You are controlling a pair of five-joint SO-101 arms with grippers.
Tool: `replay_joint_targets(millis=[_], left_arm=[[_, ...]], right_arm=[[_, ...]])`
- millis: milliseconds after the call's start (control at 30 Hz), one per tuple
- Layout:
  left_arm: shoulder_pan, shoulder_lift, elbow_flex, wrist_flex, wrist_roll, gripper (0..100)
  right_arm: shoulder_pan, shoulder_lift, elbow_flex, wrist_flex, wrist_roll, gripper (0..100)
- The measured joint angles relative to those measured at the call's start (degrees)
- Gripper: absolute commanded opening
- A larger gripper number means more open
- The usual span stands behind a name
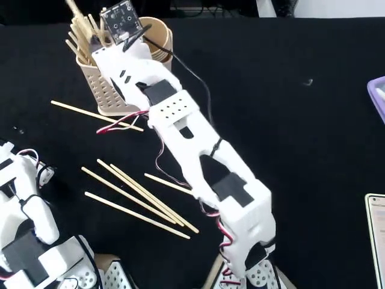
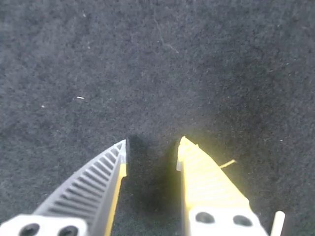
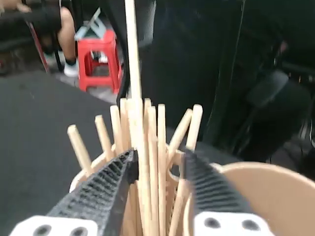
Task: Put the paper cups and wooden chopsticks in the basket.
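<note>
Right gripper (image 3: 157, 169), jaws partly open, straddles upright chopsticks (image 3: 147, 147) in the basket (image 1: 105, 97) beside a paper cup (image 3: 266, 196), clamping none. Loose chopsticks (image 1: 135, 198) lie diagonally at lower left, seemingly nearer the left gripper (image 2: 152, 145), which is slightly open and empty.

White plastic arms (image 1: 180, 129) carry black motor blocks and red, white and black cables. The left end effector (image 2: 150, 145) has ribbed grey and yellow fingers. The right end effector (image 3: 158, 160) has black ribbed ones.

**Pincer spread over the chopstick bundle**

The right pincer (image 3: 160, 160) has its dark fingers apart around upright wooden chopsticks (image 3: 156, 132) in the basket (image 3: 78, 179). One taller chopstick (image 3: 132, 59) rises beside a finger, and a paper cup (image 3: 266, 191) sits just beside the bundle
</note>
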Motion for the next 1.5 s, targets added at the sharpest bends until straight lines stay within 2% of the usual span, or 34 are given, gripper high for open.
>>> replay_joint_targets(millis=[267,500,767,933,1100,1233,1367,1500], left_arm=[[0.00,0.00,0.00,0.00,0.00,18],[0.00,0.00,0.00,0.00,0.00,18],[0.00,0.00,-1.67,0.09,-1.85,18],[0.00,0.00,-5.45,0.09,-6.68,18],[0.00,0.00,-12.57,6.95,-10.46,18],[0.00,0.00,-20.66,11.52,-11.25,18],[0.97,4.40,-30.42,11.34,-11.08,18],[5.80,16.44,-42.55,11.08,-8.53,18]], right_arm=[[0.09,-12.48,0.00,16.97,-0.09,19.8],[0.35,-27.78,0.26,45.45,-0.09,19.4],[6.95,-33.14,18.02,55.56,0.00,18.1],[12.84,-45.10,37.89,50.73,0.00,10.7],[16.53,-59.08,63.12,36.22,0.00,10.7],[16.53,-66.37,80.44,24.53,-0.09,10.7],[18.11,-69.19,89.23,16.26,-0.09,10.6],[19.60,-69.36,93.19,11.43,-0.09,10.6]])
